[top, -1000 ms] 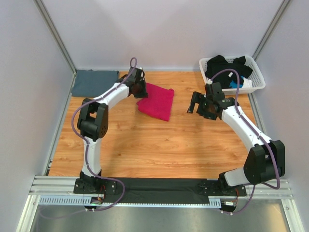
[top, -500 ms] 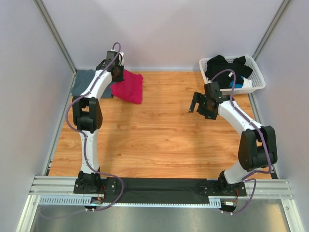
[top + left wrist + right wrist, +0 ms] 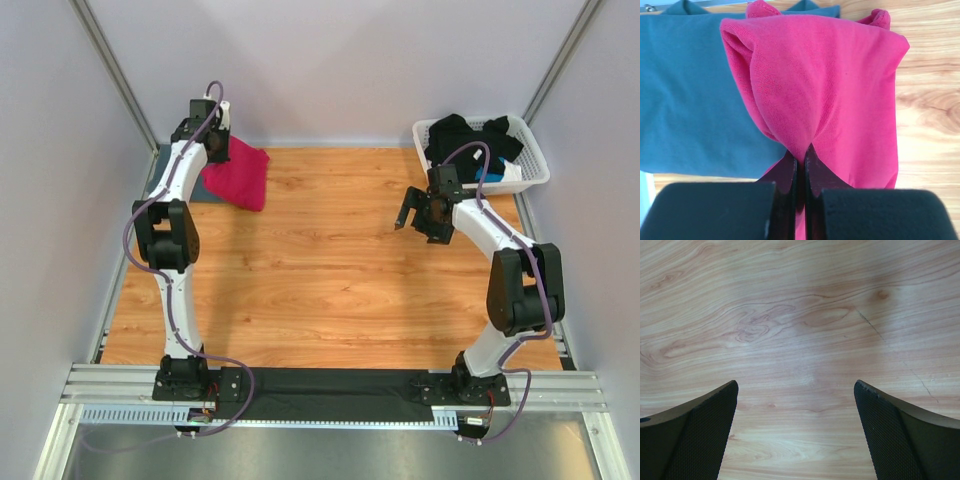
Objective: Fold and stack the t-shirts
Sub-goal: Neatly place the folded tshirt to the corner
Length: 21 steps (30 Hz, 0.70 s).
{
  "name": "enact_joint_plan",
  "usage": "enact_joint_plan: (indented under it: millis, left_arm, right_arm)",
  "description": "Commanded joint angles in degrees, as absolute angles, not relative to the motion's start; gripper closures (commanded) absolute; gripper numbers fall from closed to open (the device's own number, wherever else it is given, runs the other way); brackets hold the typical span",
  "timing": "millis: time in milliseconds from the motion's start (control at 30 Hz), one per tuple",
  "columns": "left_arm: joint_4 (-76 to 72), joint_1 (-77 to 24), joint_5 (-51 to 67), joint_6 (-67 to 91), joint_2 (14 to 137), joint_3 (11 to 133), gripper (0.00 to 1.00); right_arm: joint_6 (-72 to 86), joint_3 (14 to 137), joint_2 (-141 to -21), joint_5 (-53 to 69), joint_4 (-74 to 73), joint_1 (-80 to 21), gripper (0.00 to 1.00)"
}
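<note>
Left gripper (image 3: 800, 152): clamped tight, both fingers pinching a bunched fold of the magenta-pink t-shirt (image 3: 835, 85). The arm reaches all the way out to the far left corner of the wooden table (image 3: 330, 280).

Magenta-pink t-shirt: gathered up at the pinch and fanning out from there. In the wrist view its left part lies over the slate blue-grey t-shirt (image 3: 687, 100), and its right part spills onto bare wood.

Slate blue-grey t-shirt: flat and smooth in the far left corner, close to the back wall. From above only slivers of it show past the pink cloth and the arm.

Right gripper (image 3: 795, 387): spread wide, nothing between the fingers, just wood grain below. It does not touch the table.

Right arm position: right half of the table, gripper near the white lattice basket (image 3: 537, 165) and well apart from both shirts.

Basket contents: black garments (image 3: 465, 135) heaped inside, with a patch of bright blue cloth (image 3: 487, 175) peeking out at the near side.
</note>
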<state>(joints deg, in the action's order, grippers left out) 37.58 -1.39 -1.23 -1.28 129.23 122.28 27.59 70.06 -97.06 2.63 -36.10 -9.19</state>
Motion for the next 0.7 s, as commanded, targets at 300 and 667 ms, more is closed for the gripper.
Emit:
enact_joint_plan:
  millis: [300, 667]
  left_arm:
    - [36.6, 2.5, 3.2, -3.0, 124.5, 127.5, 1.00]
    - [35.0, 6.6, 6.4, -0.3, 123.6, 128.8, 1.00]
  right_arm:
    - [27.2, 74.7, -101.2, 3.7, -36.0, -9.1, 0.00]
    - [27.2, 77.9, -103.7, 4.5, -36.6, -9.1, 0.00]
